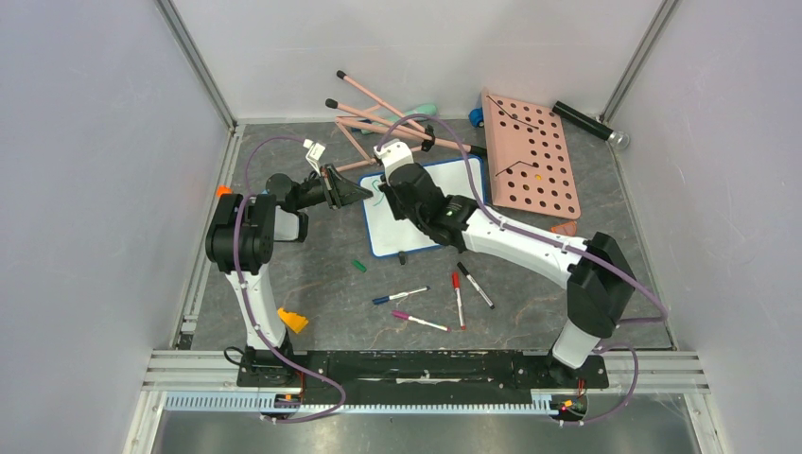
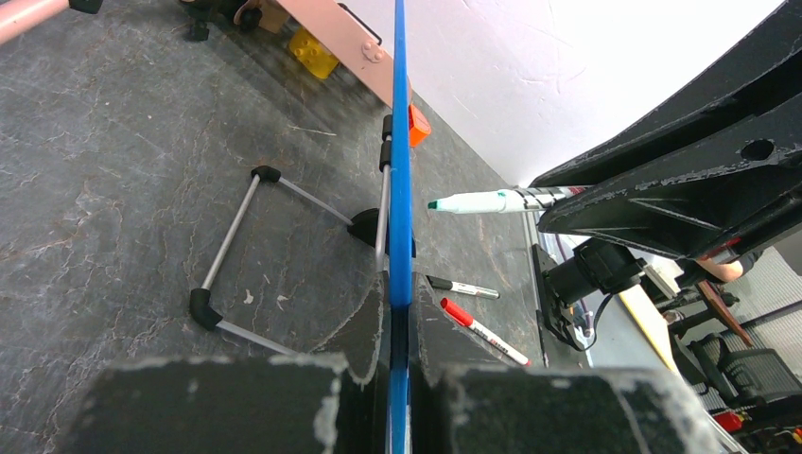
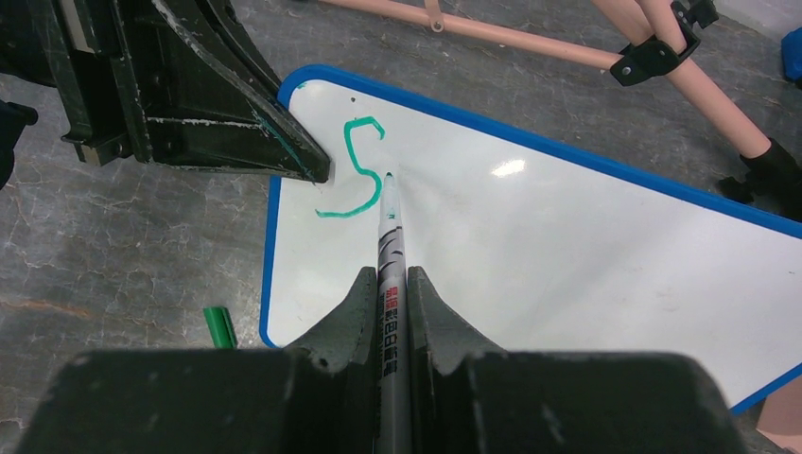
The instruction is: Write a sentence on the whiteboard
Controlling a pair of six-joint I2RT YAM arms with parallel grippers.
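Top external view showed the left pincer (image 1: pixel 355 192) at the left of the grey surface (image 1: pixel 312 274), reaching right to the whiteboard (image 1: pixel 454 180), which sat in the middle, toward the far side. From the left wrist camera, that pincer (image 2: pixel 399 312) was closed tight on the board's blue frame (image 2: pixel 401 142), seen edge-on between the jaws. On the white face, near the upper left corner, the sentence (image 3: pixel 355 170) amounted to a single green S. Just right of that letter, the tip of a green marker (image 3: pixel 390 236) hovered just off the board. The right pincer (image 3: pixel 388 284) had its jaws closed around the marker's barrel. A green cap (image 1: pixel 358 266) lay off the board's near left corner. Nearer the arm bases, blue (image 1: pixel 400 296), pink (image 1: pixel 419 322), red (image 1: pixel 458 298) and black (image 1: pixel 476 284) pens lay loose. Far right stood a pink pegboard (image 1: pixel 531 156).
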